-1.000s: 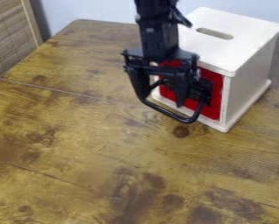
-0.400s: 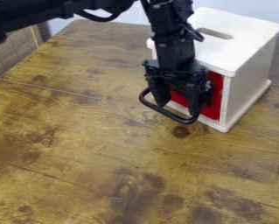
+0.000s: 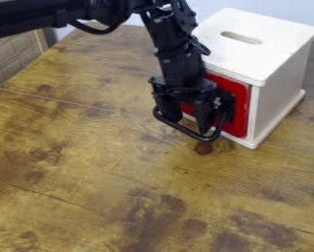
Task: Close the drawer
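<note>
Camera view shows the drawer's red front in the side of the cream wooden cube, its black loop handle jutting out over the brown wood table. The black gripper hangs in front of the red panel at the handle, and whether its fingers are parted or closed cannot be told.

A wooden table, brown with darker knots and a long pale seam, stretches beneath the gripper and out past it on both sides. Directly on the wood, just beside the gripper, stands a cream wooden cube with a slot in its top.
</note>
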{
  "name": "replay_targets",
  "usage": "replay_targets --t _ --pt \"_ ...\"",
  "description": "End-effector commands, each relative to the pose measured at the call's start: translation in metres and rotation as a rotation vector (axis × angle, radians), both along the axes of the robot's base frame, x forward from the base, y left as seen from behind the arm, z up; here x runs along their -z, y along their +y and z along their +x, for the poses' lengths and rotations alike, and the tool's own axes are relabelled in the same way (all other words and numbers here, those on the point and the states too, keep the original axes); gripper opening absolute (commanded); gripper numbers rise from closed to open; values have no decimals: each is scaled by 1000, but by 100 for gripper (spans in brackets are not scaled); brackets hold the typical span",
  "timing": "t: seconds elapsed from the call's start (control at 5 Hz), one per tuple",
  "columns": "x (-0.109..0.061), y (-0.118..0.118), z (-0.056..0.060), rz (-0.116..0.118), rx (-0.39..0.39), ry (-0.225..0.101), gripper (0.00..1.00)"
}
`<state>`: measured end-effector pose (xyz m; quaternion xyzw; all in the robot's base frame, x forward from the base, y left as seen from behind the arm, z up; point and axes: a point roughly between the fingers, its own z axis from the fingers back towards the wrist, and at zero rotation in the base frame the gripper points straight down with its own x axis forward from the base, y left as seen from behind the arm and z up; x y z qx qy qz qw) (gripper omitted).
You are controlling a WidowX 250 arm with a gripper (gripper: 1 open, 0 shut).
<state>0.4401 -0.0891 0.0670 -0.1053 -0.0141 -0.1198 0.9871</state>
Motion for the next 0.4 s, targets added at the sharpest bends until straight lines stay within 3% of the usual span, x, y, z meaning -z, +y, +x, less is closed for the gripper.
replay_targets --t 0.0,0.2 --pt "-40 10 3 -12 -85 -83 100" --pt "-45 3 3 -16 -118 -91 100"
